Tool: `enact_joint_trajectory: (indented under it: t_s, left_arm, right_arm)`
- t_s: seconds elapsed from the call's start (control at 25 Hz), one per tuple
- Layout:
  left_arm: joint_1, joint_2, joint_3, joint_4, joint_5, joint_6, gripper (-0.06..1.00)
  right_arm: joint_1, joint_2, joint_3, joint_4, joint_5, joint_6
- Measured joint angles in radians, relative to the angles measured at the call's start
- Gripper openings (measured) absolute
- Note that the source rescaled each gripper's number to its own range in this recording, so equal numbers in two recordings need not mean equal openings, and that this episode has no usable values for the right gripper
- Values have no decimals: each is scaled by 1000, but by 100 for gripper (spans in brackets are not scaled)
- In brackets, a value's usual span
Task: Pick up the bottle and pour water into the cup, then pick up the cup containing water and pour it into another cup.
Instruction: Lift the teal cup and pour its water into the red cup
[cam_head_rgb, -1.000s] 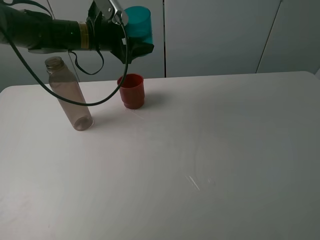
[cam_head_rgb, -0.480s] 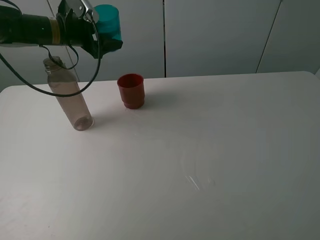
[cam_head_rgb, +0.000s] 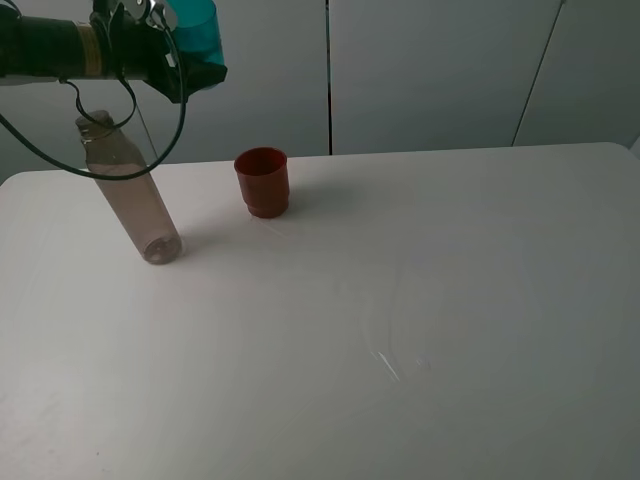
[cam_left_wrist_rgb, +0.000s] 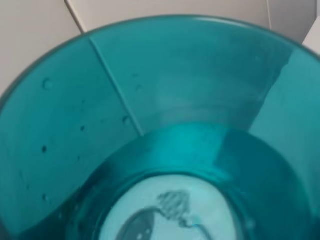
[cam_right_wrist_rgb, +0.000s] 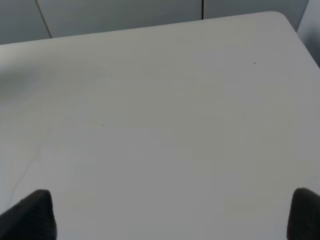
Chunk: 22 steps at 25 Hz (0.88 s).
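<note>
Teal cup (cam_head_rgb: 195, 25) sat clenched in the left jaws, lifted well above the tabletop (cam_head_rgb: 450, 300), up against the top edge of the exterior high view. Black left arm (cam_head_rgb: 60, 50) came in level from the left; the cup stuck out past its end.

Bottle (cam_head_rgb: 128, 190) stood on its base near the left tabletop edge, neck just below the arm, apart from the cup. Red-brown cup (cam_head_rgb: 264, 182) stood on the tabletop, mouth up, near the far edge, to the right of the bottle and lower right of the held cup.

Left wrist view showed only the cup's inside (cam_left_wrist_rgb: 165, 100): droplets on the inner wall, and couldn't tell how much water was in the bottom. No jaws visible there; the exterior view alone showed the grasp.

Right jaws were missing from the exterior view. Right wrist view showed two dark fingertips (cam_right_wrist_rgb: 30, 215) wide apart, released, holding nothing, over bare tabletop with its rounded far corner in sight.

Middle, right and near parts of the tabletop lay bare. Grey wall panels (cam_head_rgb: 430, 70) ran behind the far edge.
</note>
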Motion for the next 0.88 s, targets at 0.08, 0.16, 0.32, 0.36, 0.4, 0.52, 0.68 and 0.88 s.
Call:
enact_joint_trajectory:
  t_s: [0.08, 0.16, 0.32, 0.36, 0.4, 0.52, 0.68, 0.88]
  left_arm:
    - [-5, 0, 0, 0, -10, 0, 15]
    - [-11, 0, 0, -5, -14, 0, 15]
    - [-29, 0, 0, -12, -18, 0, 15]
    - [-31, 0, 0, -14, -18, 0, 15]
    - [-38, 0, -2, -14, -19, 0, 15]
    - [-44, 0, -37, -14, -19, 0, 15]
    - [-46, 2, -85, -17, -7, 0, 15]
    - [-46, 60, -149, -17, 3, 0, 15]
  right_arm:
    - [0, 0, 0, 0, 0, 0]
    - [0, 0, 0, 0, 0, 0]
    - [0, 0, 0, 0, 0, 0]
    - [0, 0, 0, 0, 0, 0]
    - [0, 0, 0, 0, 0, 0]
    - [0, 0, 0, 0, 0, 0]
    - [0, 0, 0, 0, 0, 0]
    - [0, 0, 0, 0, 0, 2]
